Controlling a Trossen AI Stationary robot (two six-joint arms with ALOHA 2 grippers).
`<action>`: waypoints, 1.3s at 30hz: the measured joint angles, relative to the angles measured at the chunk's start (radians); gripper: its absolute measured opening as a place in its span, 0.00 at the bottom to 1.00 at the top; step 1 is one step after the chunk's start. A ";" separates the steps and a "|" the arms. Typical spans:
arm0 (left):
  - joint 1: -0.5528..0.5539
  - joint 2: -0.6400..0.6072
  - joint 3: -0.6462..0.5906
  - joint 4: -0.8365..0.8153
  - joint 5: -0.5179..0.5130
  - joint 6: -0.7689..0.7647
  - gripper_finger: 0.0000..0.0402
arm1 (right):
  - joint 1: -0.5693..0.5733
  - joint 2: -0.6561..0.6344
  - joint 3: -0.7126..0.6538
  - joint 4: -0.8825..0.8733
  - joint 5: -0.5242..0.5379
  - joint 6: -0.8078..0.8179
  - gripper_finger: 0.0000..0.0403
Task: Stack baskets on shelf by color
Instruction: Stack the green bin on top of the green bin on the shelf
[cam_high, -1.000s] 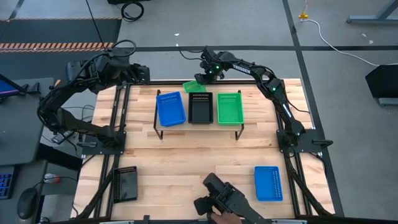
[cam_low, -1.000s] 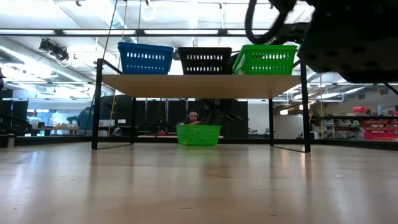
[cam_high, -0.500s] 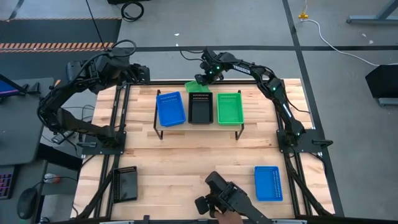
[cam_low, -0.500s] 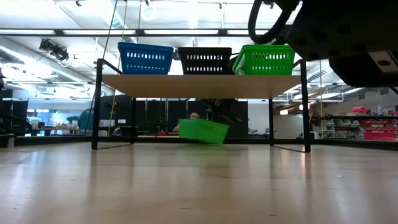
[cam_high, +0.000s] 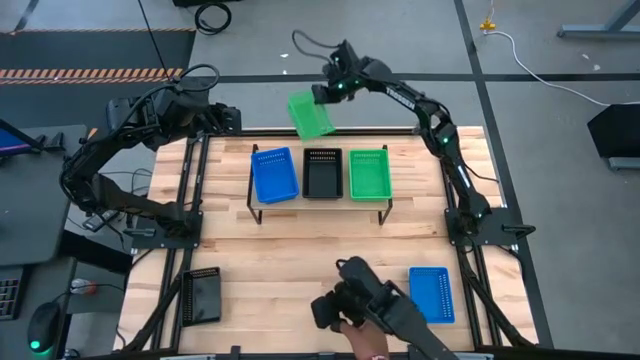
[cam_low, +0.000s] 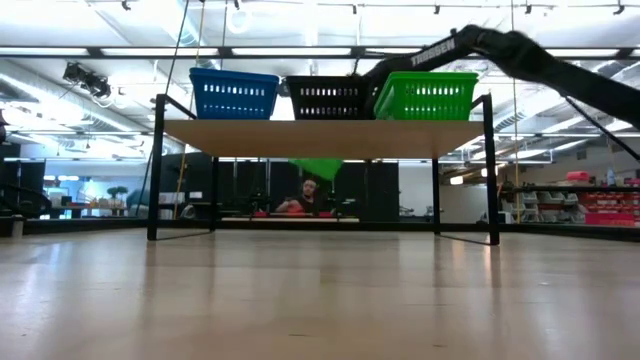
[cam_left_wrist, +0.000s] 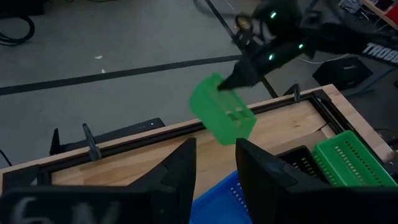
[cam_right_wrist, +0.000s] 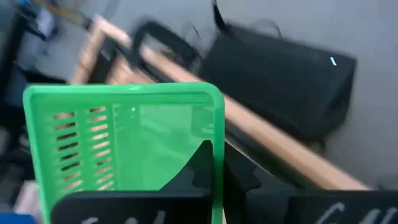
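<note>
Three baskets sit side by side on the shelf (cam_high: 318, 202): a blue basket (cam_high: 274, 174), a black basket (cam_high: 322, 172) and a green basket (cam_high: 368, 172), in that order from the left arm's side to the right arm's. The right gripper (cam_high: 326, 95) is raised beyond the table's far edge, its fingers pinched onto the rim of a second green basket (cam_high: 311, 115), which hangs tilted in the air, clear of the tabletop (cam_high: 300, 260) and behind the shelf; seen from the low camera it shows as a green wedge just under the plank (cam_low: 318, 167). In the right wrist camera the basket's mesh wall fills the left half of the frame, with one dark finger (cam_right_wrist: 208, 165) against its rim. The left gripper (cam_left_wrist: 211, 162) waits at the far left corner of the table, its fingers spread apart with nothing between them. On the near side of the table lie a loose black basket (cam_high: 201, 295) (near the left corner) and a loose blue basket (cam_high: 432, 294) toward the right. A person's hand (cam_high: 368, 342) holding a dark object shows at the near edge.
</note>
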 joint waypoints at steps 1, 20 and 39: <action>0.000 0.000 0.000 0.000 0.000 0.000 0.30 | -0.006 -0.021 -0.019 0.033 -0.009 0.023 0.03; 0.000 0.000 0.000 0.000 0.000 0.027 0.30 | -0.027 -0.265 -0.027 -0.232 -0.025 -0.046 0.03; 0.001 0.000 0.000 0.007 -0.145 0.196 0.30 | 0.087 -0.536 -0.027 -0.721 0.167 0.186 0.04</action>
